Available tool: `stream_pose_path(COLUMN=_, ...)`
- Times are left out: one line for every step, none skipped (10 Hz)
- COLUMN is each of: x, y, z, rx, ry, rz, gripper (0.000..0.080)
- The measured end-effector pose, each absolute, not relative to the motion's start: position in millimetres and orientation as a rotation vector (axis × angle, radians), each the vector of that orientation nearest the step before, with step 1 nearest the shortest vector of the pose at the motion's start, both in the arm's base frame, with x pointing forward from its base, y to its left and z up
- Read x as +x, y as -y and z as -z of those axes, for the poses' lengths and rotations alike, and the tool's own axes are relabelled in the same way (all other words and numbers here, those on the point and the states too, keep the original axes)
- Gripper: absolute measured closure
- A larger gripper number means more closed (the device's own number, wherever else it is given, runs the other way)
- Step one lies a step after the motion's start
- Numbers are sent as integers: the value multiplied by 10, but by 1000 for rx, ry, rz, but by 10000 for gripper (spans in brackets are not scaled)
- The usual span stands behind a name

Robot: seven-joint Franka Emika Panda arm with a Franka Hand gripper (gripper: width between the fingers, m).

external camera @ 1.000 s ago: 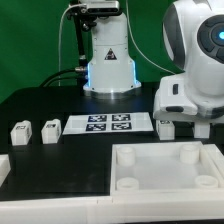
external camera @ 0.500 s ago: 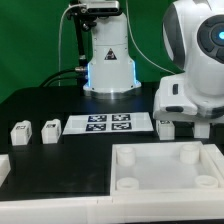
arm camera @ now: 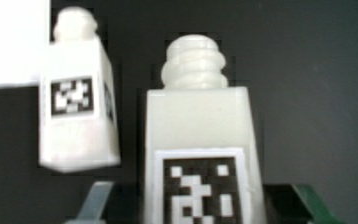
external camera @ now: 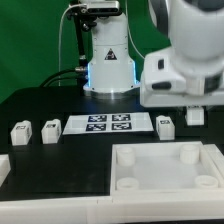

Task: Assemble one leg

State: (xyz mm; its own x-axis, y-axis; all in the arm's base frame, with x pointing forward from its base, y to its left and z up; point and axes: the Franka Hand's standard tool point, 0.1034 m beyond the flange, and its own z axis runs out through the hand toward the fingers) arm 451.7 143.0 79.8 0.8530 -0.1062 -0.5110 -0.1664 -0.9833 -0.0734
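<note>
Since the tray (external camera: 160, 172) lies nearest, filling five to six o'clock in the exterior view, we start with its round corner sockets; the far socket (external camera: 190, 153) is closest to the work. We judge the main risk there: a ridged tip brought in tilted would jam at the socket's lip rather than seat. Beyond the tray's far rim, at about three o'clock, the gripper (arm camera: 202, 203) is closed on the leg (external camera: 195, 115), its dark fingers (arm camera: 108, 205) flanking the tagged end while the ridged tip reaches out past them. The leg looks to us raised clear of the table. A hold so near one end could let it pivot or slip. A second leg (external camera: 165, 126) sits just beside it, toward nine o'clock, and a sideways swing that way would shove it. The marker board (external camera: 108, 124) comes next at centre, its edge near that neighbour, then a third leg (external camera: 50, 130) and a fourth leg (external camera: 18, 132) at nine o'clock. Bare black table (external camera: 40, 105) opens toward eight o'clock, and farthest, at twelve, we see the arm's base (external camera: 105, 65). Straight up, then toward six o'clock over the tray, seems the freest path.
</note>
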Motion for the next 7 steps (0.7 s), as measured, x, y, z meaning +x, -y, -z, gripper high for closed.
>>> stream_pose_path(x=4650, y=-1386, z=-963, rx=-2957, ry=-212, rz=-608, gripper=509)
stream_pose_path(x=4746, y=-1335, z=-1140, rx=-2985, ry=-209, rz=-425, gripper=509)
stream_pose_path(x=4851, y=-1291, z=-1261, rx=-3013, ry=-194, rz=-222, gripper=509)
stream_pose_path(x=4949, y=-1258, z=-1357, rx=-3029, ry=-163, rz=-41, gripper=509)
stream_pose_path(x=5010, y=-1216, z=-1488, rx=-3030, ry=-159, rz=55, gripper=509)
stream_pose_path(x=5116, y=-1266, z=-1546, rx=-3006, ry=-174, rz=312, gripper=509)
stream_pose_path(x=5062, y=-1339, z=-1527, rx=-2967, ry=-198, rz=440, gripper=509)
